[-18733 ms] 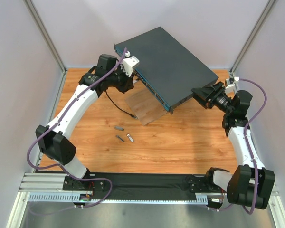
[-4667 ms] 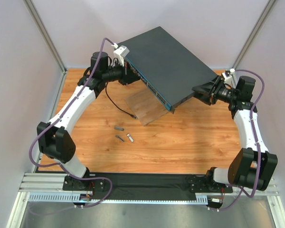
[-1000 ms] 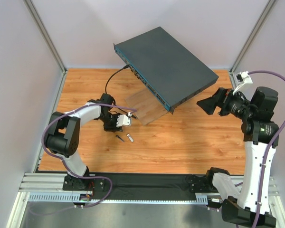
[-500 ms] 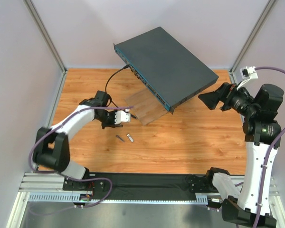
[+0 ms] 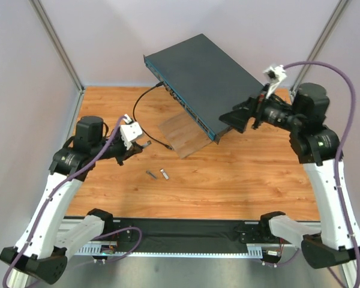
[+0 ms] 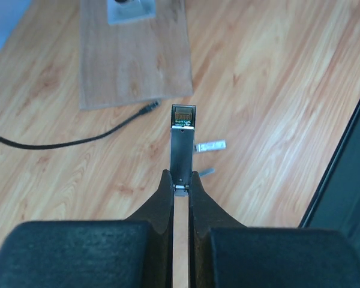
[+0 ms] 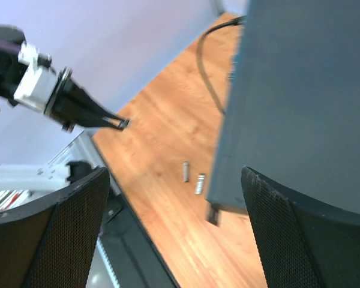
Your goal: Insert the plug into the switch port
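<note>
The left fingers (image 6: 161, 204) pinch the plug (image 6: 182, 141) above the bench (image 5: 228, 174), well apart from the switch (image 5: 210, 78); the right fingers (image 7: 54, 240) stand wide (near its corner). Best to align the plug squarely with a port before pushing.

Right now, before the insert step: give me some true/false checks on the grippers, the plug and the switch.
1. The left gripper is shut on a plug. True.
2. That plug is already seated in a port of the switch. False: it is held out over the table, well clear of the switch's front edge.
3. Two spare plugs lie on the table. True.
4. The right gripper is clamped shut on the switch. False: its jaws stand wide open near the switch's near corner.
5. A black cable runs from the switch's front edge down to the table. True.
</note>
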